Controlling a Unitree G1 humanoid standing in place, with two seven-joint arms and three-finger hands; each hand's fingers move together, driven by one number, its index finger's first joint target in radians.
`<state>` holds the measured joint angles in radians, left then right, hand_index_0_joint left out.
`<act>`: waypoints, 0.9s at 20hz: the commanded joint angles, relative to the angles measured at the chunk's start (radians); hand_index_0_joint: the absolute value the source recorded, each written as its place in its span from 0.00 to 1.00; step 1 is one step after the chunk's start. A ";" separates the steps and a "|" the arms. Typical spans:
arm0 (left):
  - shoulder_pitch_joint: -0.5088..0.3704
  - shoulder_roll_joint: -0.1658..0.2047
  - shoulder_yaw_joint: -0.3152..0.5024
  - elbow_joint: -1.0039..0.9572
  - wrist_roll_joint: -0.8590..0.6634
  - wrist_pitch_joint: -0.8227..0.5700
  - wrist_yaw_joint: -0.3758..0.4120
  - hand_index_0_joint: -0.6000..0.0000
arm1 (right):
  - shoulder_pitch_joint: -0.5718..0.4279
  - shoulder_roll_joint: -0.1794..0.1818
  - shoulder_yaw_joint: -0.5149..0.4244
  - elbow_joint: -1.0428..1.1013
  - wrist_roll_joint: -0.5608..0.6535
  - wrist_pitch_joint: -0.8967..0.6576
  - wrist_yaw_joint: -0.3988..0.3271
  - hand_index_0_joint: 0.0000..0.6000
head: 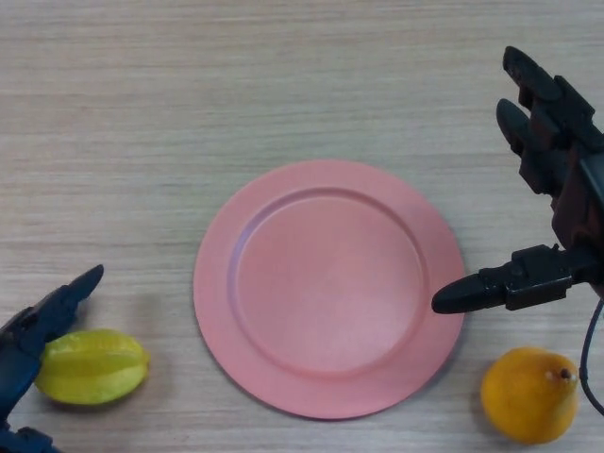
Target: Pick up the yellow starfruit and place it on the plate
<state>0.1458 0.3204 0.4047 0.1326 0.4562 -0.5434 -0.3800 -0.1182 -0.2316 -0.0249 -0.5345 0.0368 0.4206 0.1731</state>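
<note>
Starfruit (92, 366): yellow-green, lying on the wooden table (283, 85) at the lower left, well clear of the plate's left rim; not lifted.
Plate (328, 288): round, pink, flat on the table at centre, nothing on it.
Left hand (38, 326): black, entering from the lower left corner. Fingers extended and fairly straight, reaching up and to the right along the starfruit's upper left side. They lie just beside or against the fruit; contact cannot be told from this view. No curl round the fruit visible; thumb mostly cut off by the lower edge.
Right hand (557, 189): black, at the right edge, above the table. Fingers straight and spread wide, pointing up and away; thumb stretched leftward, its tip over the plate's right rim. Holding nothing.
Orange (528, 394): round orange citrus fruit with a small stem end, on the table at the lower right, near the plate's lower right rim but apart from it, below the right hand's thumb.
</note>
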 commanded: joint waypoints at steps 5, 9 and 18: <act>-0.018 0.081 0.008 0.023 -0.052 -0.133 0.227 0.00 | -0.011 -0.029 -0.046 -0.084 0.005 -0.110 -0.011 0.00; -0.007 0.080 0.005 -0.002 -0.055 -0.145 0.193 0.00 | -0.016 -0.032 -0.055 -0.104 0.020 -0.079 -0.014 0.00; 0.004 0.016 0.066 -0.416 -0.273 0.020 -0.116 0.00 | -0.013 -0.030 -0.060 -0.134 0.049 -0.057 -0.023 0.00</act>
<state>0.1518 0.3034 0.4002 -0.2488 0.2658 -0.4904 -0.5253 -0.1058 -0.2347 -0.0284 -0.6005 0.0380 0.4568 0.1732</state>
